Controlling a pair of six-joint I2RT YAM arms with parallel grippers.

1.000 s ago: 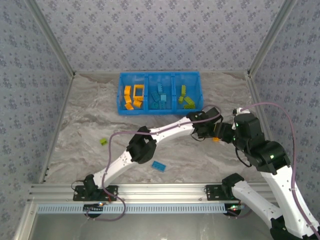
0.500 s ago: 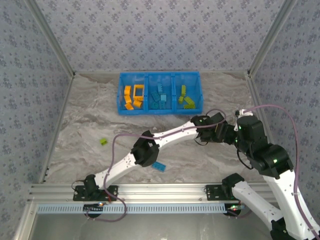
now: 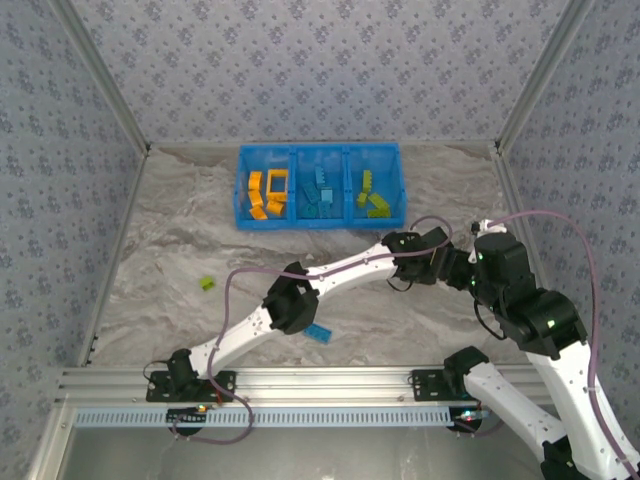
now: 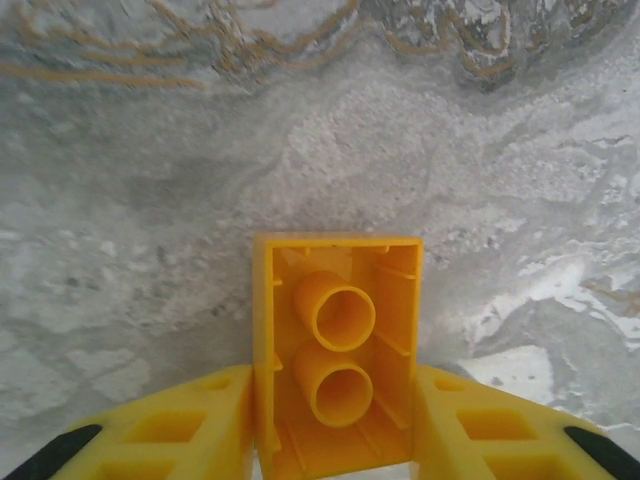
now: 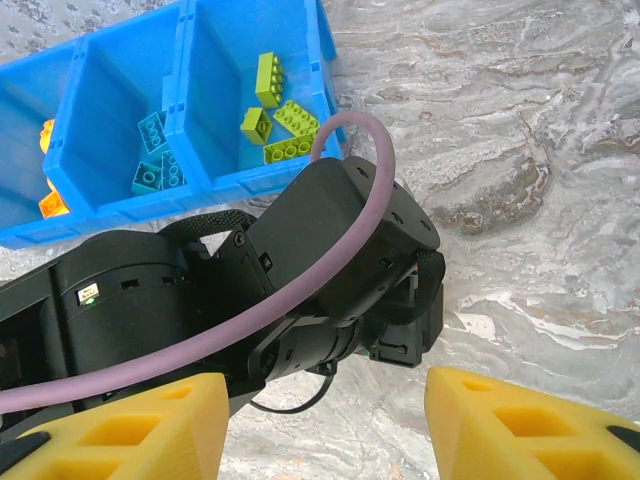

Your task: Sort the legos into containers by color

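An orange brick (image 4: 335, 350) sits between the yellow fingers of my left gripper (image 4: 335, 400), which is closing on it; its hollow underside with two tubes faces the camera, above the marble table. My left gripper (image 3: 438, 263) is stretched far right, just in front of my right gripper (image 5: 325, 400), which is open and holds nothing. The blue bin (image 3: 296, 219) holds orange bricks (image 3: 265, 193) on the left, blue bricks (image 3: 318, 195) in the middle and green bricks (image 3: 372, 198) on the right. A lime brick (image 3: 207, 284) and a blue brick (image 3: 318, 332) lie loose on the table.
The left arm's black wrist (image 5: 330, 260) and its purple cable (image 5: 345, 130) block most of the space ahead of my right fingers. The bin (image 5: 325, 40) lies beyond, green bricks (image 5: 280, 125) nearest. Patterned walls enclose the table.
The left arm has shifted only slightly beside the right arm. The orange brick that showed on the table near the grippers is hidden now in the top view.
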